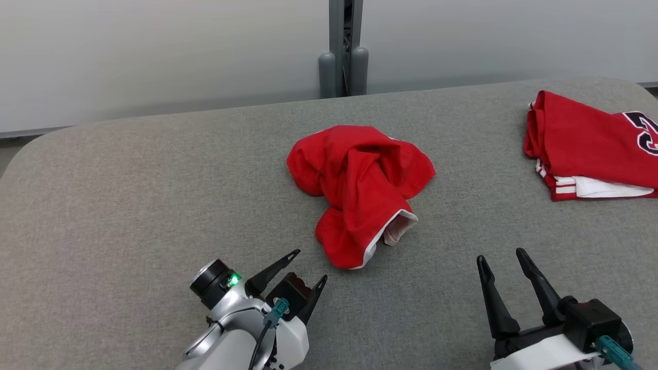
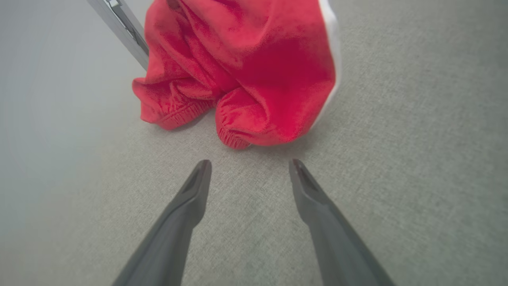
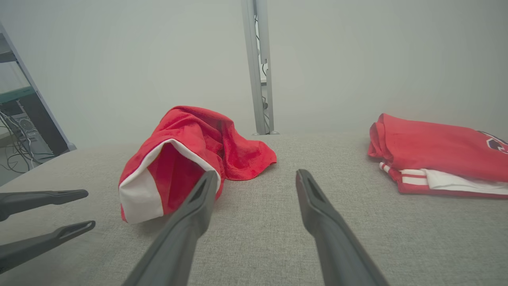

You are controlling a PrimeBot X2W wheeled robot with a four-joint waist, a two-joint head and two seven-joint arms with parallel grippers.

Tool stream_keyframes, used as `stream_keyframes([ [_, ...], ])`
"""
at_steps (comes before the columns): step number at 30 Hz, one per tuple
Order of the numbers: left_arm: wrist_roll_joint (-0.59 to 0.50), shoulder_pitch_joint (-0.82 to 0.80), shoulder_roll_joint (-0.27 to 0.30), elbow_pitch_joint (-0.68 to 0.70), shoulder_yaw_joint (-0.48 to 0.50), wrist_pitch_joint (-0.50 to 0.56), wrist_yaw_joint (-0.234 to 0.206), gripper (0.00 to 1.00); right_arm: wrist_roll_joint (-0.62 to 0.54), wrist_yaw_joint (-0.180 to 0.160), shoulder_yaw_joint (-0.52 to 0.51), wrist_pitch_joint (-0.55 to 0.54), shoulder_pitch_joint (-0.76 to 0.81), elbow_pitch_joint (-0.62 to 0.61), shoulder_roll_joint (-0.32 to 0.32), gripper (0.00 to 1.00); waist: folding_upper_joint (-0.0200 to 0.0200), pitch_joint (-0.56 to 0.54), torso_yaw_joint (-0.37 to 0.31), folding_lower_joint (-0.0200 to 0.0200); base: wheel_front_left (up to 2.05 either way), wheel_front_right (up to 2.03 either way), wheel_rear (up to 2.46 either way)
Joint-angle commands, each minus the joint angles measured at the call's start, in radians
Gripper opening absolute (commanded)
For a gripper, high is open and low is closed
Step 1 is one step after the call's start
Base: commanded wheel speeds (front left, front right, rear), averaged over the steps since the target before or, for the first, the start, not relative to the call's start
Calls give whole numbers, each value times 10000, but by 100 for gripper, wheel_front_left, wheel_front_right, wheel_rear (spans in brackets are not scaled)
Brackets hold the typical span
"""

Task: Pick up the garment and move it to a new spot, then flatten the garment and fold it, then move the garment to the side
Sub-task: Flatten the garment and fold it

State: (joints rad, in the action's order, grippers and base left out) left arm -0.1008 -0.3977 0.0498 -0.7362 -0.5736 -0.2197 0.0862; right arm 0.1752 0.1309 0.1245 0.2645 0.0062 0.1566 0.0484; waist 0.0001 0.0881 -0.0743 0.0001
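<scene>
Grey fabric covered the table (image 1: 128, 195) in the head view, with a pale wall (image 1: 154, 51) and a grey post (image 1: 343, 46) behind its far edge. The garment (image 1: 360, 185), red with white trim, lay crumpled near the table's middle. A folded red jersey (image 1: 591, 149) sat well apart from it at the far right. The left gripper (image 1: 312, 263) hung at the lower left, just short of the garment's near end, its 2 fingers spread and holding nothing. The right gripper (image 1: 500, 255) hung at the lower right, its jaws also apart and empty.

From the left wrist, the left gripper (image 2: 250, 162) pointed at the garment (image 2: 246, 59). Its elastic hem bunched just beyond the fingertips without touching them.

From the right wrist, the right gripper (image 3: 257, 174) held its fingers wide over bare table. The garment (image 3: 186, 151) stood heaped ahead to the left, a white-lined opening facing the camera. The left gripper (image 3: 89, 208) showed at the left edge, its jaws apart, beside that opening. The jersey (image 3: 432, 151) lay to the right.
</scene>
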Motion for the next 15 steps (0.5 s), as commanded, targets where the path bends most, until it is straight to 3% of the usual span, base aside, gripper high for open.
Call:
stream_keyframes([
  [1, -155, -221, 38, -114, -79, -33, -92, 100, -49, -3, -11, -2, -91, 8, 48, 100, -1, 129, -135, -1, 0, 0, 0],
  [7, -966, -1280, 42, -1168, -830, -257, -533, 100, -16, -3, 14, 0, -311, 27, 50, 100, -1, 279, -436, -1, 0, 0, 0],
  [15, -1152, -2023, 33, -1918, -2039, -420, -144, 100, 41, -3, 53, 0, -404, 74, 47, 100, -1, 322, -749, -1, 0, 0, 0],
])
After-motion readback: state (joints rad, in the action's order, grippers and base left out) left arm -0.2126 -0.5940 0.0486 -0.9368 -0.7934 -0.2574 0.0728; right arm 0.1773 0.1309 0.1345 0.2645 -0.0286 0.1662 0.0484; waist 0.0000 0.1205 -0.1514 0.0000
